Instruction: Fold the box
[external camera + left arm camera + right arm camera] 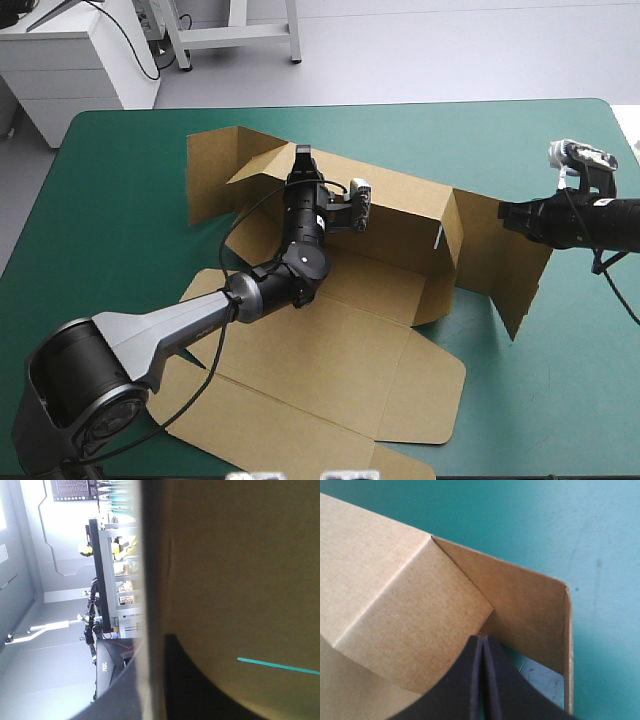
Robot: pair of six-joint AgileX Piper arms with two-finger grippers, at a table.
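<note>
The brown box lies mid-table with its back wall raised and its lid panel flat toward the front. My left gripper sits on the back wall's top edge near its left end. In the left wrist view the left gripper is shut on the board, whose edge runs between the black fingers. My right gripper is at the raised right end flap. The right wrist view shows the right gripper shut, its tip over an inner flap beside the end wall.
A side flap stands up at the box's far left end. Teal-green cover shows to the right of the box and along the far edge. The lid's front corner reaches the table's near edge.
</note>
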